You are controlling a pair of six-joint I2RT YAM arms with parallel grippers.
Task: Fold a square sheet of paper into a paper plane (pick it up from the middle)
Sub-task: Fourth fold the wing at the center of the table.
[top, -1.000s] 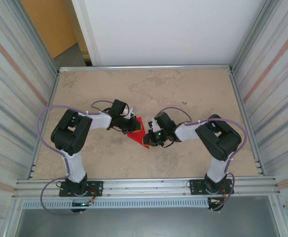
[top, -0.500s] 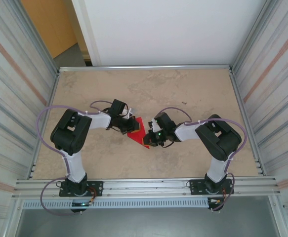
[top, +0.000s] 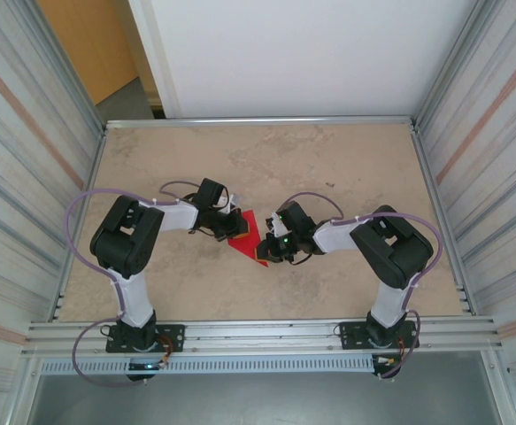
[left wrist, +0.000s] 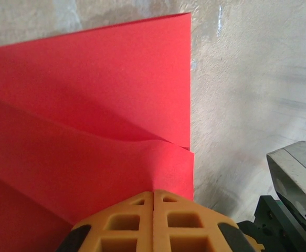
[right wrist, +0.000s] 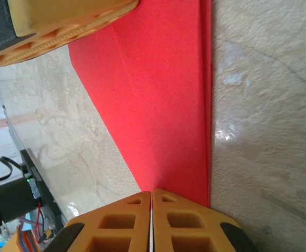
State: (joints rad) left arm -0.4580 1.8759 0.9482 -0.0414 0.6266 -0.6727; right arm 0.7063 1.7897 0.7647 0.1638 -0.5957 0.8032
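Note:
The square sheet of paper (top: 250, 230), bright red and folded into layers, lies on the table between both arms. In the left wrist view the paper (left wrist: 90, 100) shows two overlapping flaps, and a raised ridge of it runs into my left gripper (left wrist: 153, 192), whose jaws are shut on that ridge. In the top view the left gripper (top: 234, 228) sits at the paper's left edge. My right gripper (right wrist: 151, 192) is shut, its tips resting on the narrow end of the paper (right wrist: 163, 100) beside a long folded edge. From above, the right gripper (top: 267, 250) is at the paper's near right corner.
The marbled beige table (top: 328, 168) is walled by metal rails and corrugated panels. The left gripper's orange finger (right wrist: 63, 26) shows at the top of the right wrist view. Part of the right arm's body (left wrist: 294, 178) stands close to the paper's right side.
Almost nothing: the left wrist has shifted a touch to the left; the paper and the right arm stay where they were.

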